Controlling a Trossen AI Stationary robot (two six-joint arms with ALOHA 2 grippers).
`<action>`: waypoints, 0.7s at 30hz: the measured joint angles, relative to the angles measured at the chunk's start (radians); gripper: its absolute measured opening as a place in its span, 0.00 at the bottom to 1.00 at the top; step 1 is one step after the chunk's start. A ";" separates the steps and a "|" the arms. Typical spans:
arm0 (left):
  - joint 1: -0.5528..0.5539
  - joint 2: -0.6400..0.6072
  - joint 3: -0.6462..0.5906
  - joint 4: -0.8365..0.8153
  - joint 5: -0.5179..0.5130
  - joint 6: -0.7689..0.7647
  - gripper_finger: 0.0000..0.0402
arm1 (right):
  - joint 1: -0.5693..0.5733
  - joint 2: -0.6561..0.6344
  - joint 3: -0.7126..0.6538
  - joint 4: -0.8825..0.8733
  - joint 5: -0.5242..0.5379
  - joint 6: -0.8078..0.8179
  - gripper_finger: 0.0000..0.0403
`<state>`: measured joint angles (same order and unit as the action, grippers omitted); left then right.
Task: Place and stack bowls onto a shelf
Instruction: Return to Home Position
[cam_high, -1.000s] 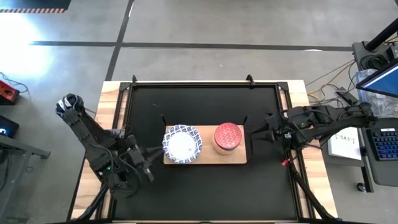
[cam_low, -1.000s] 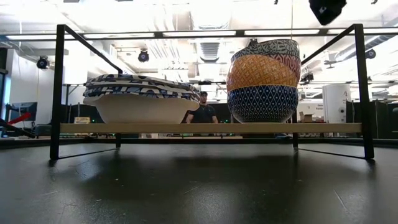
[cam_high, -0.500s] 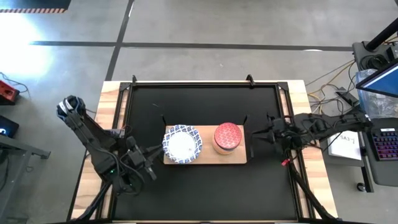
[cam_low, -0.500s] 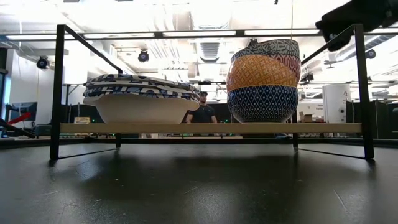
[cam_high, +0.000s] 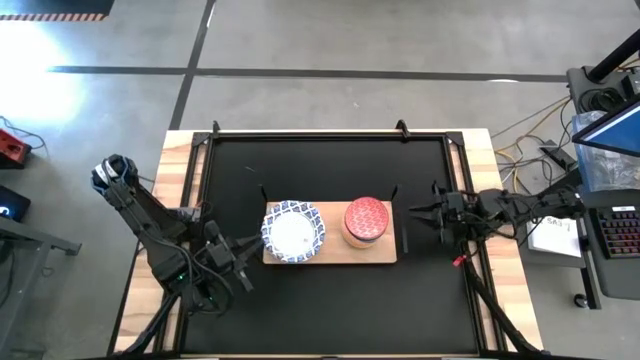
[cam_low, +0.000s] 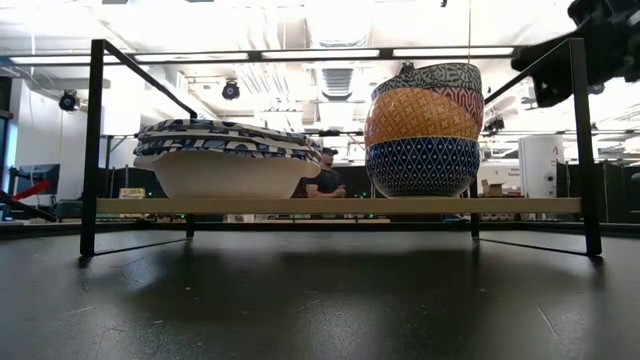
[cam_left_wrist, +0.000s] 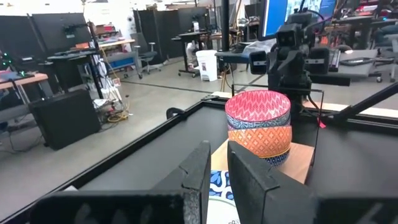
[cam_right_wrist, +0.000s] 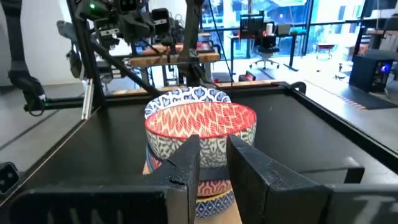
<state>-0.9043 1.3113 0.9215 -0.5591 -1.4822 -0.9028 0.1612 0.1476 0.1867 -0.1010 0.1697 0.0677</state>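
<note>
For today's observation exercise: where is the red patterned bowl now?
In the high view the red patterned bowl sits topmost on the right half of the shelf, beside the wide blue-and-white bowls.

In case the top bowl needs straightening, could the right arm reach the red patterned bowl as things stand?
Probably yes. The right gripper hangs just beside the shelf, facing the red patterned bowl, which tops its stack with nothing visible between them.
</note>
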 joint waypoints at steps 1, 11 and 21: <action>0.000 0.000 0.000 0.000 0.000 0.000 0.09 | 0.000 -0.009 -0.016 0.010 0.002 0.000 0.17; 0.001 0.000 0.000 0.000 0.000 0.002 0.09 | 0.000 -0.037 -0.111 0.040 0.018 0.045 0.16; 0.001 0.000 0.000 0.002 0.008 0.030 0.09 | 0.000 -0.034 -0.162 0.120 0.067 0.060 0.16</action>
<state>-0.9031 1.3113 0.9215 -0.5575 -1.4746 -0.8730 0.1612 0.1139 0.0250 0.0192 0.2367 0.1275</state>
